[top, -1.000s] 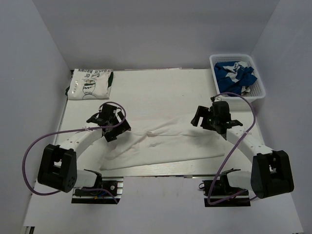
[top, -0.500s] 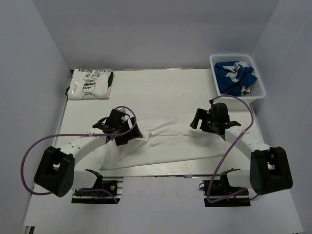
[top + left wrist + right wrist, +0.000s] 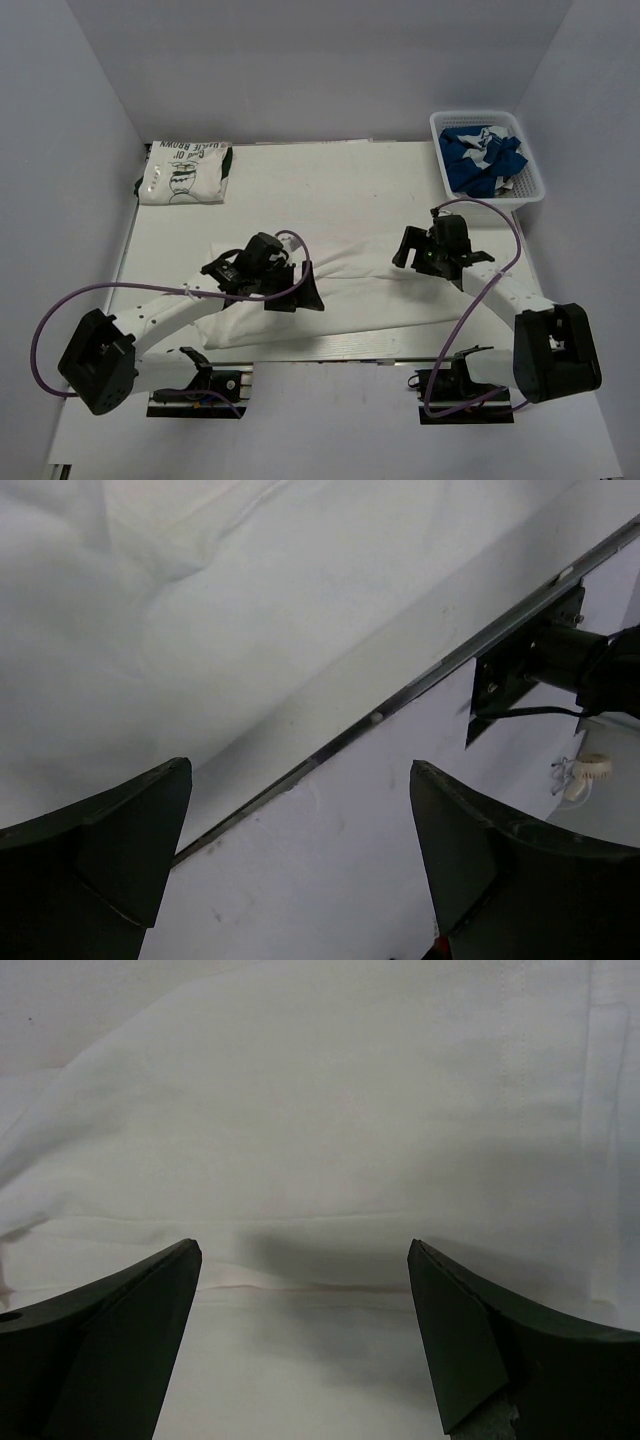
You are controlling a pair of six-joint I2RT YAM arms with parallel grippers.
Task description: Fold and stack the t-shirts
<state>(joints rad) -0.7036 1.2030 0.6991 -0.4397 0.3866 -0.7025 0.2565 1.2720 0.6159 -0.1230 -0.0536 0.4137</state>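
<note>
**Both pincers gape over the spread shirt**

A white t-shirt [image 3: 360,300] lies spread along the bench's [image 3: 330,190] near edge. The left pincer [image 3: 300,775] hangs wide open and empty over its middle, and the right pincer [image 3: 305,1250] does likewise over its right part. Beyond it, far left, sits a folded green-print shirt [image 3: 185,172]. Far right, blue shirts [image 3: 480,155] fill a basket [image 3: 535,188].

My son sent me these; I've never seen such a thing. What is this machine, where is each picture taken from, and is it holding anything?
Two robot arms, left arm and right arm, are bolted at a table's near edge. One camera looks down from above; one sits on each wrist, showing the left fingers or right fingers. On the table: a white t-shirt in the middle, a folded printed t-shirt far left, a basket of blue cloth far right. Both pairs stand open over the white t-shirt, holding nothing.
</note>
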